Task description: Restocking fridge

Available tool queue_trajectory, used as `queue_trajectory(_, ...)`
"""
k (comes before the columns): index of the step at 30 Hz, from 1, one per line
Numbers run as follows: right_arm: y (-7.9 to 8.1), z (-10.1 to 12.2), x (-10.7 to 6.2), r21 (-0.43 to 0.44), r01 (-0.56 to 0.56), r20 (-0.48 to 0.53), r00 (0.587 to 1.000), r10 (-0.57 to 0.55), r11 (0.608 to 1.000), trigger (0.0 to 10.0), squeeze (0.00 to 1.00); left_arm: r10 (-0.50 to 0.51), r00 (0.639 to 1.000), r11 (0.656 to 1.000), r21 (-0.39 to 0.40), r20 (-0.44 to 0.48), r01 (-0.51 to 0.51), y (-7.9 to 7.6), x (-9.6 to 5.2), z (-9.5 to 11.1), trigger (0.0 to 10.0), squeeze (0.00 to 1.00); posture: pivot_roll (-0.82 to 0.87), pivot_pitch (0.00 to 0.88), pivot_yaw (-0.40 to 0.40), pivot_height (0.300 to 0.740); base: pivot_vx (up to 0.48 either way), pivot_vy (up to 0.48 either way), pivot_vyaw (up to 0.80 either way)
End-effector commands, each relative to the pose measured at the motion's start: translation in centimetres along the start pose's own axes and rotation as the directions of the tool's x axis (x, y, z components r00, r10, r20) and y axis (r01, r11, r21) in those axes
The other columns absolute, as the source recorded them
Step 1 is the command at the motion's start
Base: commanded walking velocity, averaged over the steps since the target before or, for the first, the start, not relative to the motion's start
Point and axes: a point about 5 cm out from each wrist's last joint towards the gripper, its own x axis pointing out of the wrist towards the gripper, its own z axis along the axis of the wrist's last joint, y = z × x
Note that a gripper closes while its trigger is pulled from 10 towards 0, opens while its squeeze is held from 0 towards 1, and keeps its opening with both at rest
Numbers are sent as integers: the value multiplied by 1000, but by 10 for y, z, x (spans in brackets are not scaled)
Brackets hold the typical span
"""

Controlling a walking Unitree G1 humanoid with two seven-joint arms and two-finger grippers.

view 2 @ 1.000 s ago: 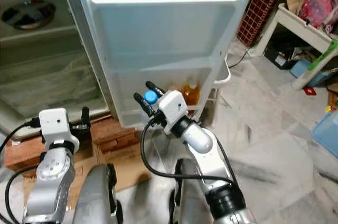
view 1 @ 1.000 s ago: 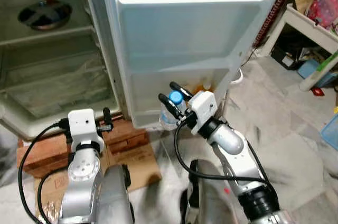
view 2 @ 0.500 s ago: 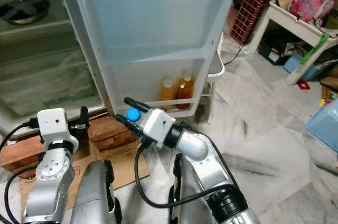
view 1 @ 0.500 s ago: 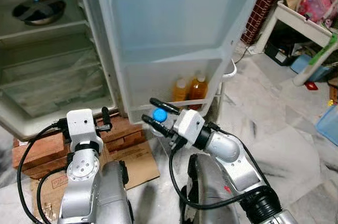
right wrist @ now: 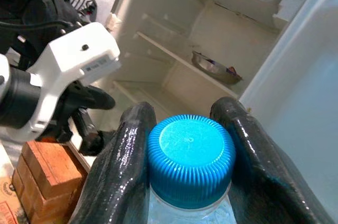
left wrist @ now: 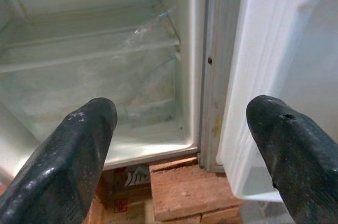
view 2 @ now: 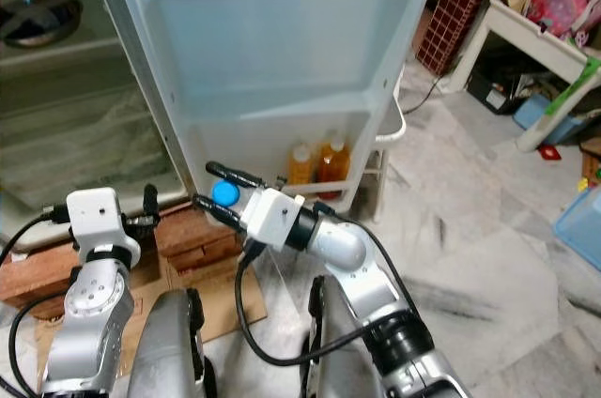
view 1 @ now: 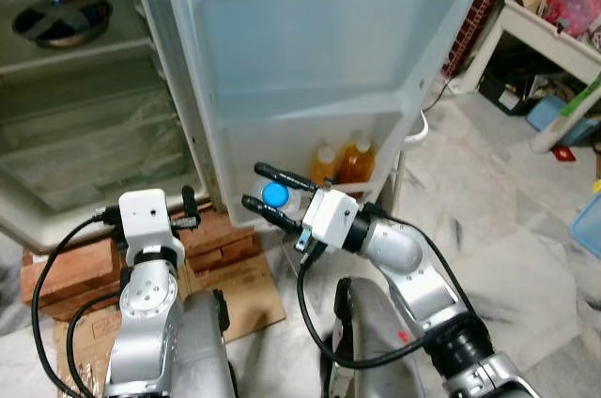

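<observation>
My right gripper (view 1: 269,195) is shut on a clear water bottle with a blue cap (view 1: 275,194), held by the neck in front of the lower rack of the open fridge door (view 1: 319,51). The right wrist view shows the blue cap (right wrist: 190,159) between my two black fingers (right wrist: 122,168). Two orange juice bottles (view 1: 344,162) stand in the door's bottom rack. My left gripper (left wrist: 185,145) is open with nothing between its fingers, low by the fridge's bottom corner.
The fridge interior (view 1: 84,135) is open at the left, with a metal bowl (view 1: 62,20) on a shelf. Red bricks (view 1: 225,238) and cardboard (view 1: 246,287) lie under the fridge. A white table (view 1: 554,41) with clutter stands at the right on marble floor.
My right arm has swung the bottle slightly left, closer to the door's bottom rack. The camera has shifted a little. The left arm is unchanged.
</observation>
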Motion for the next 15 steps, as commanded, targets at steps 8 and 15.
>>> queue_trajectory(8,0,7,9,-24,-5,63,998,6,1000,10000,0,-7,1000,1000,5,-13,7,-1,0,-3,10000,0,45,85,-17,561,306,0,0)
queue_trajectory(15,0,8,12,-31,-8,75,997,10,999,10000,0,-7,1000,1000,6,-17,7,-1,-1,-4,10000,0,46,86,-18,561,319,0,0)
